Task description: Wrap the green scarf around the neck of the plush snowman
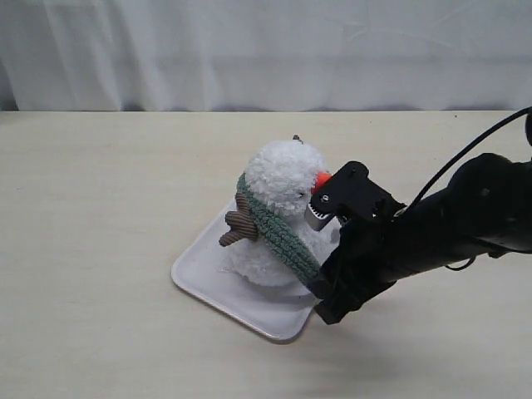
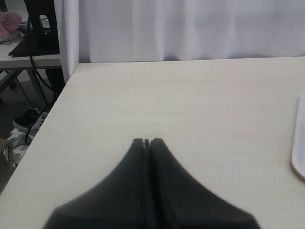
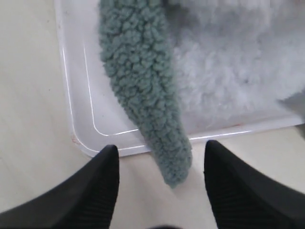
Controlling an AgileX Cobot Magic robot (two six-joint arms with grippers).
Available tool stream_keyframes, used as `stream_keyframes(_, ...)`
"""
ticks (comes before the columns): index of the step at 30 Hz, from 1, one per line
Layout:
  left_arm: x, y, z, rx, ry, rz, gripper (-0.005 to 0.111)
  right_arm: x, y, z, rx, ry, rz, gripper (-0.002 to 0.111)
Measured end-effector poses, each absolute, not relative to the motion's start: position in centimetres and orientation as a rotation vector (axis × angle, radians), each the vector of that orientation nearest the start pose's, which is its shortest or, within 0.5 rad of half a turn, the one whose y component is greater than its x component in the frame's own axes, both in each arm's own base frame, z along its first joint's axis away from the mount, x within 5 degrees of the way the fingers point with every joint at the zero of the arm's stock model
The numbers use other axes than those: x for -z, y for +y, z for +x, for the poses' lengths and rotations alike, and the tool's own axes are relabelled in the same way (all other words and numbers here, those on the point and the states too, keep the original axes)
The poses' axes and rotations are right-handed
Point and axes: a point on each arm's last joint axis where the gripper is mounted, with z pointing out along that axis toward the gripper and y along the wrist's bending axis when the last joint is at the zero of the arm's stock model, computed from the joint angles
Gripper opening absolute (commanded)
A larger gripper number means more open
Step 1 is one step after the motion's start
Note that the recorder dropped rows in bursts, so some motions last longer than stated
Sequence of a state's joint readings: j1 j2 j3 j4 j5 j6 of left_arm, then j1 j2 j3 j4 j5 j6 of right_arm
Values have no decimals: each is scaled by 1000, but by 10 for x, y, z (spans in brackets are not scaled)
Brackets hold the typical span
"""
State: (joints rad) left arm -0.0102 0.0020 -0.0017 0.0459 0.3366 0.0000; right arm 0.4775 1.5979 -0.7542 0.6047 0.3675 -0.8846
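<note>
Your right pincer: jaws apart. The rounded tail end of the green scarf lies between them, and as far as the wrist view shows it touches neither finger. That tail crosses the rim of the white tray onto the counter.

From there the scarf climbs on a slant across the body of the plush snowman and bands its neck, under the head and above the brown twig arm. Snowman upright on the tray, orange nose toward your right arm.

Your left pincer: jaws pressed together, over the counter, apart from the tray's edge.
</note>
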Motion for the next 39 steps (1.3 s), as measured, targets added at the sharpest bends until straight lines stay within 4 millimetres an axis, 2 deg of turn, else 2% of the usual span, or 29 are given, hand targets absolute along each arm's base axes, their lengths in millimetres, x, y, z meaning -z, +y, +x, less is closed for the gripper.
stream_keyframes(7,-183,1,54,-37,1820,38,0,-146,150,250,-327,2485,-1086,50)
stream_keyframes(9,-183,1,54,-37,1820,38,0,-142,150,252,-308,2484,-1074,42)
stream_keyframes(15,-183,1,54,-37,1820,38,0,-139,150,256,-281,2471,-1056,6)
stream_keyframes(16,-183,1,54,-37,1820,38,0,-139,150,256,-278,2465,-1066,4)
stream_keyframes(21,-183,1,54,-37,1820,38,0,-140,150,256,-264,2433,-1119,4)
stream_keyframes(28,-183,1,54,-37,1820,38,0,-157,148,255,-209,2321,-1220,4)
stream_keyframes(39,-183,1,54,-37,1820,38,0,-161,140,258,11,2144,-1497,4)
